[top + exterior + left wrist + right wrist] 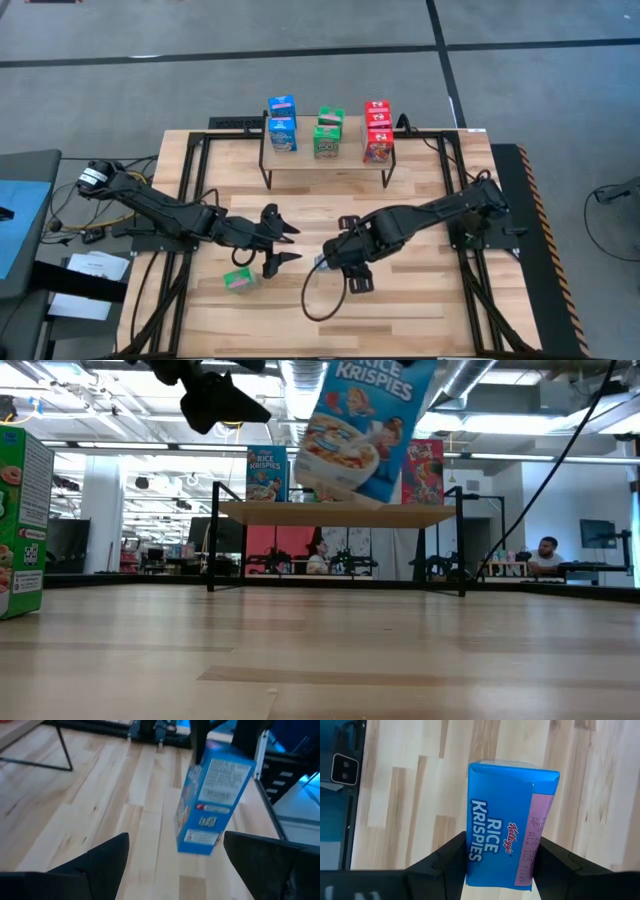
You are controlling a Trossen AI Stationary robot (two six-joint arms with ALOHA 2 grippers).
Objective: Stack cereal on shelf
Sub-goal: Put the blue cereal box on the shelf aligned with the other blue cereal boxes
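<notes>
Gripping a blue Rice Krispies box (507,825) between its two dark fingers (445,862), the right gripper (335,262) holds it clear of the counter (420,310), near the middle of the planks; in the low view the box hangs tilted in the air in front of the shelf (335,514). At about 9 o'clock from it the left gripper (278,240) hovers with its fingers spread wide and nothing between them (the blue box shows just ahead of them in its wrist view). A green box (239,280) stands on the counter at roughly 7 o'clock from the left gripper. Toward 12 o'clock the shelf carries stacked boxes: blue boxes (283,122) on its left, green boxes (328,133) in the middle, red boxes (377,131) on its right.
</notes>
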